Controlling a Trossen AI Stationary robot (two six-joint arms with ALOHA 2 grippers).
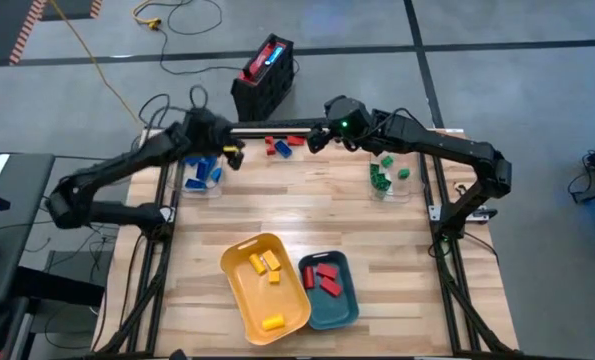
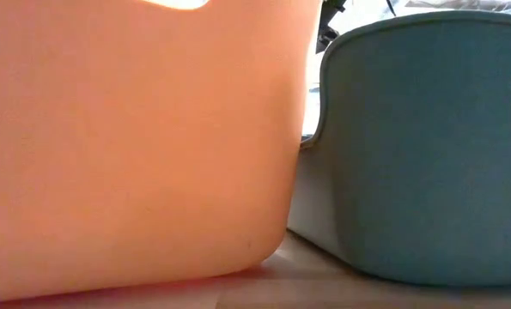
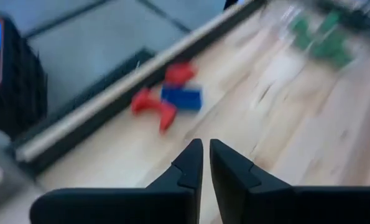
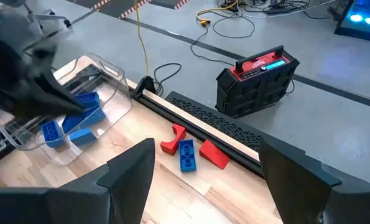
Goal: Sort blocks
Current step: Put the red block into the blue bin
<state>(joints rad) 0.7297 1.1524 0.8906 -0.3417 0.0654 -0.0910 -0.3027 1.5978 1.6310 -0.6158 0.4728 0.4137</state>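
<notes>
Two red blocks and a blue block (image 1: 280,146) lie loose by the table's far edge, also seen in the right wrist view (image 4: 188,152) and the left wrist view (image 3: 172,99). My right gripper (image 4: 206,144) hovers open high above and to the right of them (image 1: 317,140), with nothing between its fingers. My left gripper (image 3: 206,144) is shut and empty, held above the table beside the clear container of blue blocks (image 1: 202,172). A second clear container (image 1: 385,175) holds green blocks. Yellow blocks lie in the yellow tray (image 1: 229,268), and red blocks lie in the teal tray (image 1: 349,300).
The two trays stand side by side at the table's near edge and fill the low view, the yellow wall (image 2: 135,146) next to the teal wall (image 2: 427,146). A black and red box (image 1: 265,75) and cables lie on the floor beyond the far edge. Bare wood lies mid-table.
</notes>
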